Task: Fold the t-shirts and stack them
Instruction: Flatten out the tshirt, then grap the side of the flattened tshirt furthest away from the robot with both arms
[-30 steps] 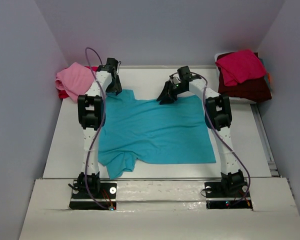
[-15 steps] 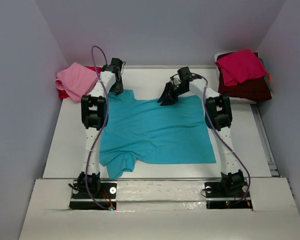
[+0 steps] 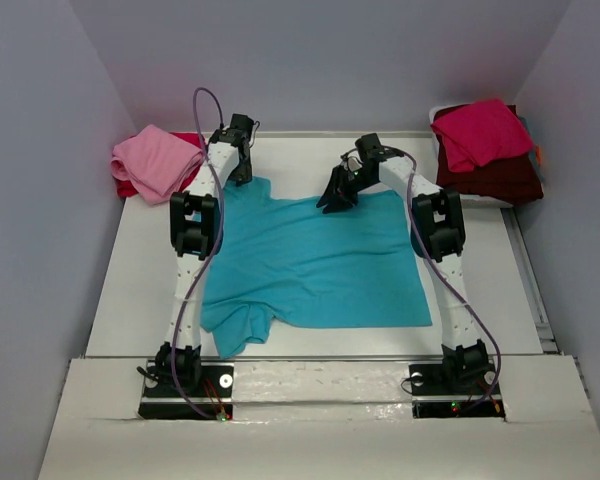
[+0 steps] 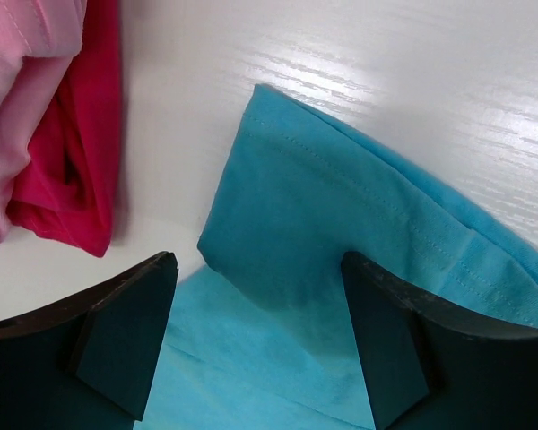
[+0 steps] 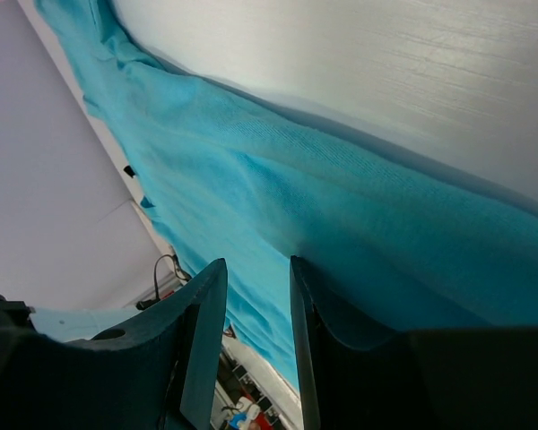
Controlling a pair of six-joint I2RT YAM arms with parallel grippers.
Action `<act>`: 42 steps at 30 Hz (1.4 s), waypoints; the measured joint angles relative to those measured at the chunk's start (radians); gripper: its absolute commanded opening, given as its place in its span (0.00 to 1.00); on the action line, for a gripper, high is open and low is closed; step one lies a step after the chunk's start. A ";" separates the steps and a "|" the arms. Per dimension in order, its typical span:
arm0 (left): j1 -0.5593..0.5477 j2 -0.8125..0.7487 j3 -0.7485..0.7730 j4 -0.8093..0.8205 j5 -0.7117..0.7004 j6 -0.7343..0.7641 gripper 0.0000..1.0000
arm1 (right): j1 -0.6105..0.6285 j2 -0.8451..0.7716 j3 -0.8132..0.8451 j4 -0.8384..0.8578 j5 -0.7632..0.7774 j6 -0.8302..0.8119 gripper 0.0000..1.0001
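Top view: a turquoise short-sleeved cloth t-shirt (image 3: 310,265) lies spread flat mid-way across the white table (image 3: 300,150). Left wrist view: the left gripper (image 4: 257,262) stands wide open over its sleeve, toward the table's far edge. Right wrist view: the right gripper (image 5: 256,264), jaws narrow, is over the shirt near its edge.

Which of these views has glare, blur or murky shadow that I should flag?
Top external: evenly lit and sharp. Left wrist: glare streaks on the table beyond the turquoise t-shirt, left gripper in shadow. Right wrist: tilted, table soft and smeared, right gripper almost black.
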 measured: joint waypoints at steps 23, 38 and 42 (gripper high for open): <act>0.001 0.037 0.048 0.129 0.112 0.066 0.92 | 0.000 0.000 0.031 -0.027 0.009 -0.002 0.40; 0.094 0.044 0.063 0.141 0.180 0.044 0.93 | -0.010 -0.088 0.036 -0.063 0.260 0.024 0.40; 0.125 0.047 0.074 0.132 0.188 0.039 0.93 | -0.027 -0.181 0.037 -0.109 0.428 0.023 0.40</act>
